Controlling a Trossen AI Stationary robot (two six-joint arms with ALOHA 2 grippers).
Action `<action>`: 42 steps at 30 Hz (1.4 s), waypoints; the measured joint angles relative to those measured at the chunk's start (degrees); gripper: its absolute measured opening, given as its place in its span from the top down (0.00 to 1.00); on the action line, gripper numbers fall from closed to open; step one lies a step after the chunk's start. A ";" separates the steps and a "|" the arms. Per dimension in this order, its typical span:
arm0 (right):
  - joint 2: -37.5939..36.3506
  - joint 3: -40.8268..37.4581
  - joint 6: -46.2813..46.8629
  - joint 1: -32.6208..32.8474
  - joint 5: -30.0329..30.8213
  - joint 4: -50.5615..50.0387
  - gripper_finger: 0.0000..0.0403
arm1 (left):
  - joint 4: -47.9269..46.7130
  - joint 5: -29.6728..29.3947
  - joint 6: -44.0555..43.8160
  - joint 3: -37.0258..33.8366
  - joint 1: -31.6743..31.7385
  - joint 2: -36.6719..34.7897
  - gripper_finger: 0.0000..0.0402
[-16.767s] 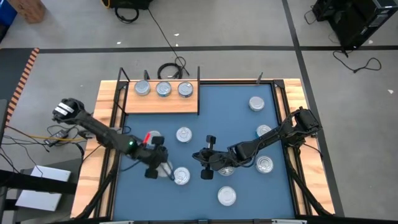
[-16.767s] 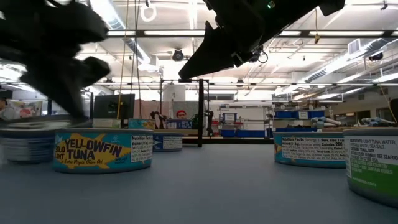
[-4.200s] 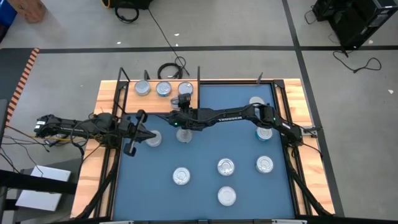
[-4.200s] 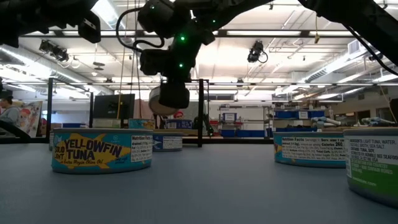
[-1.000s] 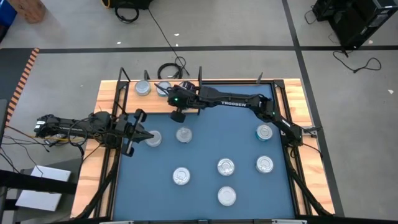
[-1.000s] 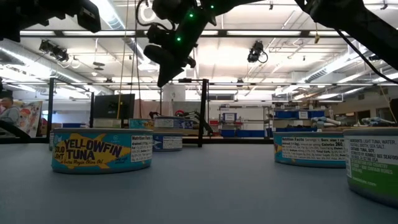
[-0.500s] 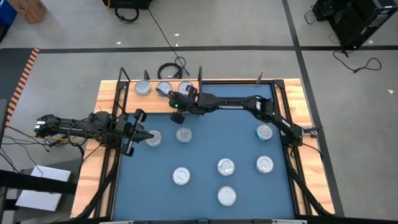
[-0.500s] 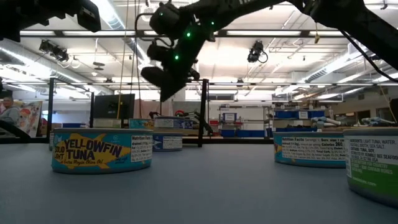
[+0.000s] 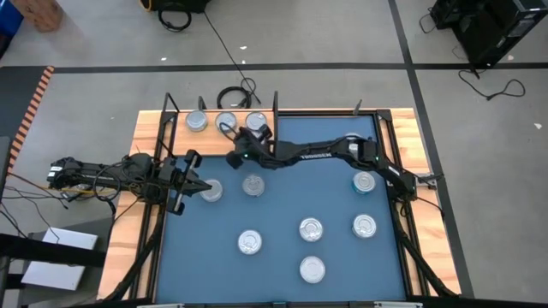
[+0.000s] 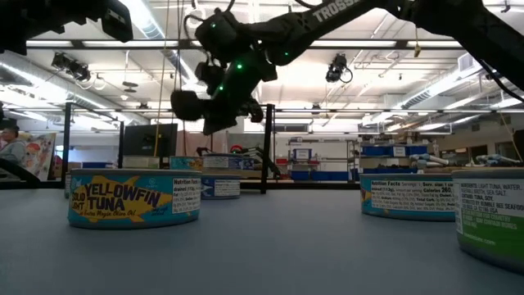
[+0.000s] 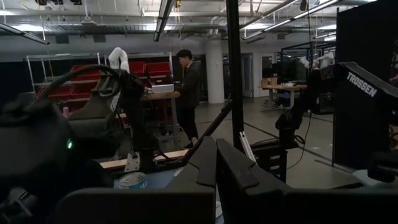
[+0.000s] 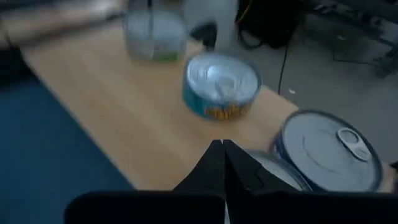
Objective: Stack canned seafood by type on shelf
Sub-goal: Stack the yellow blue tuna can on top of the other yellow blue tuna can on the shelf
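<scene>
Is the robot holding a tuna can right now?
No. Both pincers are shut and empty: the right pincer hangs over the shelf, and the left pincer waits by the mat's left edge.

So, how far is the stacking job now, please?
Four cans stand on the shelf, the right-hand one with another beside it in the right wrist view. The right gripper is shut and empty beside the shelf; the left gripper waits, shut. At least seven cans, like this one, remain on the mat.
</scene>
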 joint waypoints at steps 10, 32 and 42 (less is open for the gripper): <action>-0.02 -1.19 11.37 3.91 11.44 5.90 1.00 | 0.42 -0.02 -0.49 0.00 0.00 0.01 0.99; -1.32 -1.12 2.04 13.43 8.27 -16.69 1.00 | -4.24 -0.05 -1.83 0.02 0.00 0.02 0.99; -8.00 -11.30 -7.06 15.17 -5.26 -9.85 1.00 | -6.04 -2.93 -0.77 0.02 0.00 3.02 0.99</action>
